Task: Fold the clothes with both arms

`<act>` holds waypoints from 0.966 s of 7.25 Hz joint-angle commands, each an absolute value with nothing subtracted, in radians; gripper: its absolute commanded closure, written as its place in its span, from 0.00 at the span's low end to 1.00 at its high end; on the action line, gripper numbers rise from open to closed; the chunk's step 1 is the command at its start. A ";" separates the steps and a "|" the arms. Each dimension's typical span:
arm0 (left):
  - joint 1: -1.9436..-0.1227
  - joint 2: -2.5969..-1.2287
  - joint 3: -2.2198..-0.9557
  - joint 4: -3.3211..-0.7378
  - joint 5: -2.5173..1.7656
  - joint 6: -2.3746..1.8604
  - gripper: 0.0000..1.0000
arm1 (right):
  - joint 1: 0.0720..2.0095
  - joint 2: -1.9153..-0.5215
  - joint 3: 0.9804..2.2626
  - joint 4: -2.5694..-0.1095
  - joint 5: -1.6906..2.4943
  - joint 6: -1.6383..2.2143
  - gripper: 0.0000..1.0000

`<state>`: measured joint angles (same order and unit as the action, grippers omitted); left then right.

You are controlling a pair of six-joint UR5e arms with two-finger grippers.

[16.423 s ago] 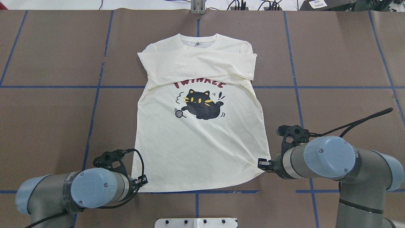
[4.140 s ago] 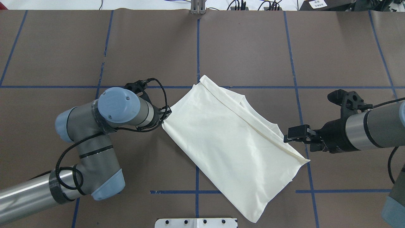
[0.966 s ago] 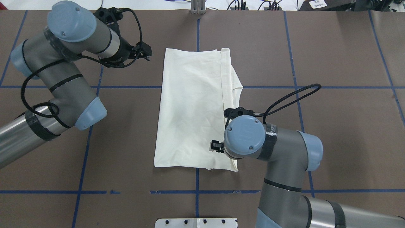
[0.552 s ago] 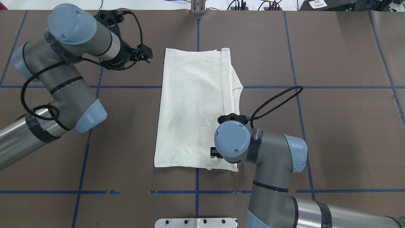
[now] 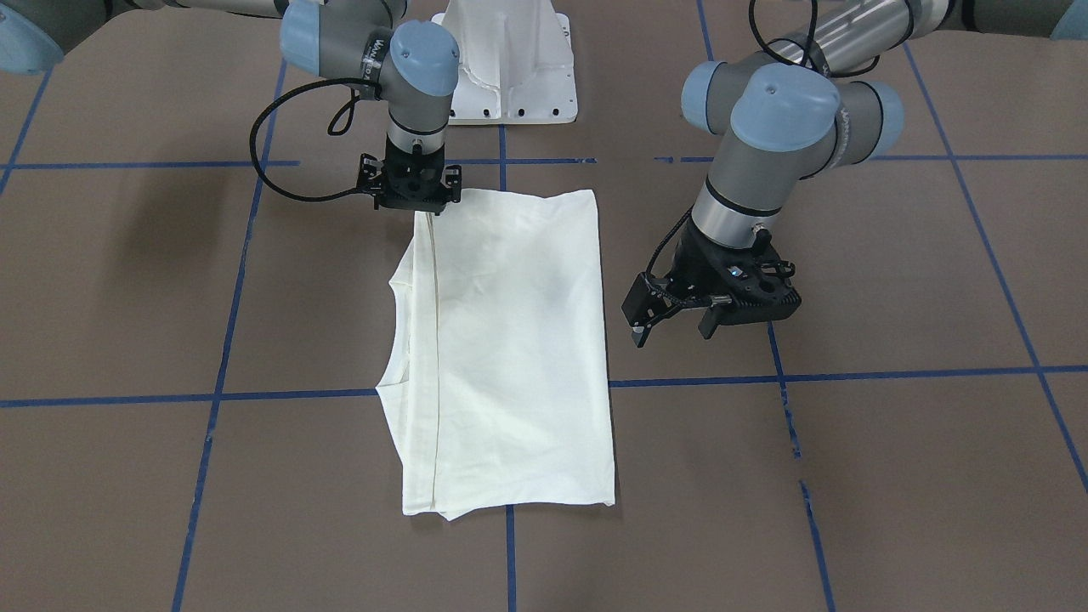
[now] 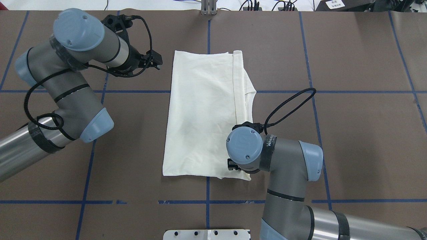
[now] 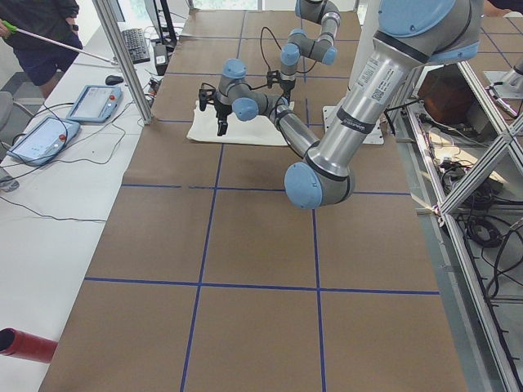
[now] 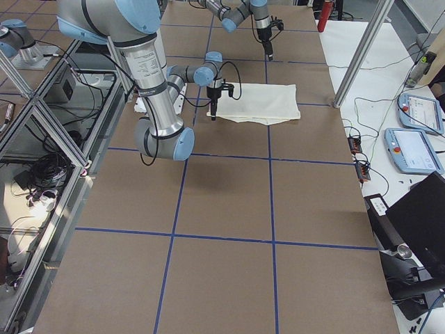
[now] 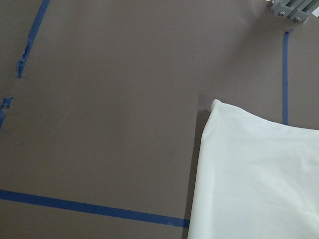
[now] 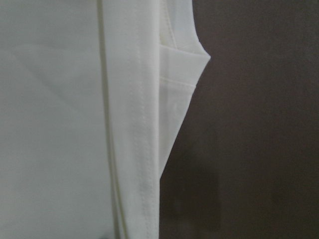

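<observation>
Folded into a long plain rectangle, print hidden: shirt (image 5: 510, 340) flat, straight out from the white base (image 5: 508, 68). Judged roughly halfway, with cross folds left to do. Right gripper (image 5: 427, 206) down at the shirt corner nearest the base, fingers wide open. Left gripper (image 5: 671, 334) beside the shirt's long edge, farther from the base, fingers wide and empty.

A robotics lab: aluminium framing (image 7: 124, 65), teach pendants (image 8: 415, 111), tape-gridded table (image 6: 367, 140).
</observation>
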<state>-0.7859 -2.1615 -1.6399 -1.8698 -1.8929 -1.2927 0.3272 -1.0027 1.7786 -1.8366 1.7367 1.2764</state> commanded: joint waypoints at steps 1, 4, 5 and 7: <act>-0.785 -2.161 -1.647 -1.871 -1.894 -1.295 0.00 | 0.336 -1.005 1.769 -1.838 1.755 1.252 0.00; -0.769 -2.161 -1.647 -1.873 -1.893 -1.299 0.00 | 0.367 -1.009 1.769 -1.867 1.779 1.212 0.00; -0.769 -2.163 -1.647 -1.875 -1.893 -1.299 0.00 | 0.377 -1.022 1.770 -1.867 1.779 1.201 0.00; -0.761 -2.166 -1.647 -1.876 -1.894 -1.301 0.00 | 0.394 -1.040 1.775 -1.861 1.782 1.201 0.00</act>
<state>-0.7652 -2.1636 -1.6474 -1.8753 -1.8932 -1.2995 0.3824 -1.0287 1.7716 -1.8634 1.7809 1.2033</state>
